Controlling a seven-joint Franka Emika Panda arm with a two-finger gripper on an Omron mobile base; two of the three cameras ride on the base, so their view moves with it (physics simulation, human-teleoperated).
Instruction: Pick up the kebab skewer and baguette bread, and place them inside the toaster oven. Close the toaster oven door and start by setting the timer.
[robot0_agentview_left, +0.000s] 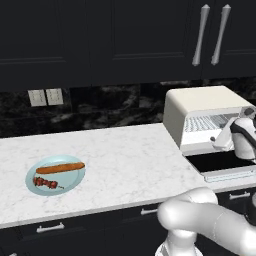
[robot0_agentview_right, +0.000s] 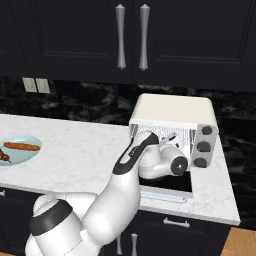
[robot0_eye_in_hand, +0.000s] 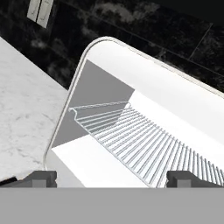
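The cream toaster oven (robot0_agentview_left: 200, 112) stands at the right of the counter. Its door (robot0_agentview_left: 225, 167) lies folded down flat, and the wire rack (robot0_eye_in_hand: 140, 140) inside is bare. My gripper (robot0_eye_in_hand: 112, 178) hovers right in front of the oven mouth, above the lowered door, open with nothing between its fingertips (robot0_eye_in_hand: 41, 178). In the right base view the hand (robot0_agentview_right: 167, 155) sits before the oven (robot0_agentview_right: 172, 112), left of its dark knobs (robot0_agentview_right: 202, 146). Far to the left, the baguette bread (robot0_agentview_left: 60, 168) and the kebab skewer (robot0_agentview_left: 47, 183) lie side by side on a light blue plate (robot0_agentview_left: 75, 181).
The white marble counter (robot0_agentview_left: 125, 160) stretches between the plate and the oven. A dark stone backsplash with two wall outlets (robot0_agentview_left: 45, 96) runs behind it. Black upper cabinets with silver handles (robot0_agentview_left: 210, 35) hang overhead, and black drawers sit below the counter edge.
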